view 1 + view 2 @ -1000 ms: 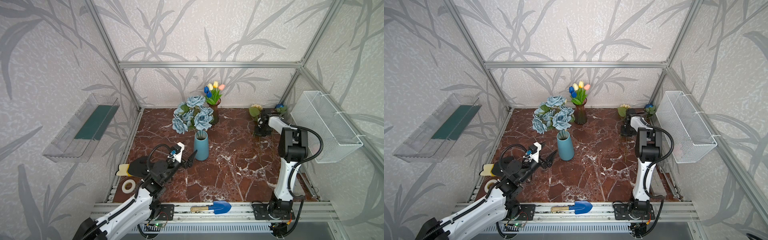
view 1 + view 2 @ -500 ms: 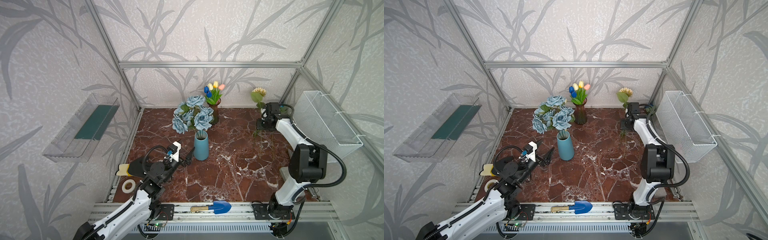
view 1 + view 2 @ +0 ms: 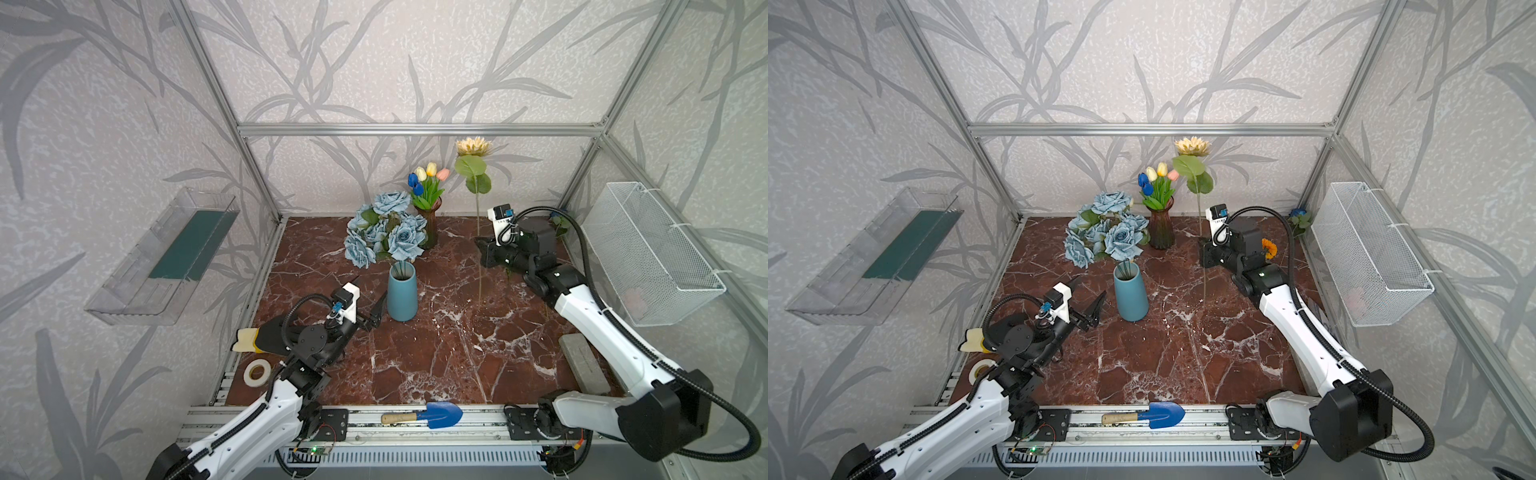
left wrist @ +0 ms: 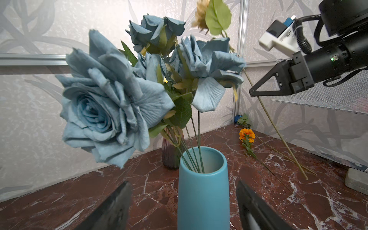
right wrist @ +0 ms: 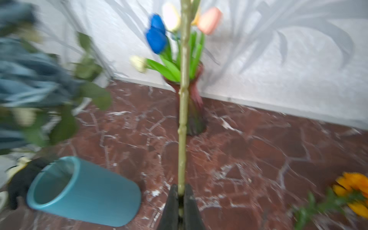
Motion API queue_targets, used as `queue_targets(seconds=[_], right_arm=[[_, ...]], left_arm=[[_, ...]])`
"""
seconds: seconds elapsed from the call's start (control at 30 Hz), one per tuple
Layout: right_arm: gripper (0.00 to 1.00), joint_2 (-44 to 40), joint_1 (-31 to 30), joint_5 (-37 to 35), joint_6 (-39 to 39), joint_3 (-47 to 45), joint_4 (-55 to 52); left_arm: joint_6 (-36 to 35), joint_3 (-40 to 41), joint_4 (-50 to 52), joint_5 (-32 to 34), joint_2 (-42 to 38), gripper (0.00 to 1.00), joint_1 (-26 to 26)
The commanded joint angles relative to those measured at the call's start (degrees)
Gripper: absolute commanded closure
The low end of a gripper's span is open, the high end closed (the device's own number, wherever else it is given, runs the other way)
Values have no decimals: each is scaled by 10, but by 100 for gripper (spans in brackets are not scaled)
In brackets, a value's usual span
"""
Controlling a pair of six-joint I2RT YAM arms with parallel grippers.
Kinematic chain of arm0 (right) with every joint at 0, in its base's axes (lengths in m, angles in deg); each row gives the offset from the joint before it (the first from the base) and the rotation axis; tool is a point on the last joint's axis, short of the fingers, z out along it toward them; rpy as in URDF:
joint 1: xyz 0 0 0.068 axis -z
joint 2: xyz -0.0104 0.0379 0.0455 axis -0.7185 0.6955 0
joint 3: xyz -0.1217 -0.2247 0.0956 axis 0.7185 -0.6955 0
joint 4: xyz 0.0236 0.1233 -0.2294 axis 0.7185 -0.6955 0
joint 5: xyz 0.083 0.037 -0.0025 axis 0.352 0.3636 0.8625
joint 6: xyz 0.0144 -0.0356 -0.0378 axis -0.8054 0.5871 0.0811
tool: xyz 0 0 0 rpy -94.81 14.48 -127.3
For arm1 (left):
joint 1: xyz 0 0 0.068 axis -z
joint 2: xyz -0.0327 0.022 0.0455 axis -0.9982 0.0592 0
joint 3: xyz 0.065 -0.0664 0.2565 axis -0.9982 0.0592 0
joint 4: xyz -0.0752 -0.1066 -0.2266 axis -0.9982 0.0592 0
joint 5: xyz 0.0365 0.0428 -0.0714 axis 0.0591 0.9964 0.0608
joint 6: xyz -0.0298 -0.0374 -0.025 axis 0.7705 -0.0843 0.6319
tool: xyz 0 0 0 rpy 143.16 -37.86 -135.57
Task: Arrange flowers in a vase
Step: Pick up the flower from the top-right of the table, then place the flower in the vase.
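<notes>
A blue vase (image 3: pixel 402 295) (image 3: pixel 1131 297) (image 4: pixel 203 189) (image 5: pixel 83 189) stands mid-floor with several dusty-blue roses (image 3: pixel 388 235) (image 4: pixel 111 103) in it. My left gripper (image 3: pixel 369 293) (image 3: pixel 1088 293) (image 4: pixel 183 187) is open just left of the vase, its fingers (image 4: pixel 119 199) spread wider than the vase and short of it. At the back right, my right gripper (image 3: pixel 478 243) (image 3: pixel 1202 251) (image 5: pixel 180 189) is shut on the stem of a cream sunflower (image 3: pixel 473 146) (image 3: pixel 1192 146). That stem stands upright, its lower end near the floor. An orange marigold (image 3: pixel 1268 248) (image 4: pixel 247 134) and a deep blue rose (image 3: pixel 1298 214) lie behind.
A dark vase (image 3: pixel 430 226) of tulips (image 3: pixel 426 178) stands at the back. A white wire basket (image 3: pixel 648 249) hangs on the right wall and a clear shelf (image 3: pixel 166 257) on the left. A blue trowel (image 3: pixel 432 414), a tape roll (image 3: pixel 257 370), a glove (image 3: pixel 257 336) and a grey block (image 3: pixel 584 370) lie near the edges.
My right arm has lifted the sunflower off the back-right floor and carried it upright toward the middle. The left gripper has barely moved.
</notes>
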Motion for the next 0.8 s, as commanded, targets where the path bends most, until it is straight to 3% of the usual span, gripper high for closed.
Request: queue_targets(seconds=[0.0,0.2,0.43,0.67,0.77], right_arm=[[100,-34,-28,105,-42,-32,202],[100,-7,-108,152,-95,-40,403],[100,67,-184,145,-83,19,461],[100,100,-190,52,-46,-1,556],[100,98,-191,24,-9,9,532]], left_arm=[[-22,-11,-34,0,-9,17,1],[-27,0,-40,12,-12,17,1],[-26,-2,-40,15,-4,17,1],[-24,-2,-46,15,0,17,1],[-22,-2,-44,13,0,17,1]])
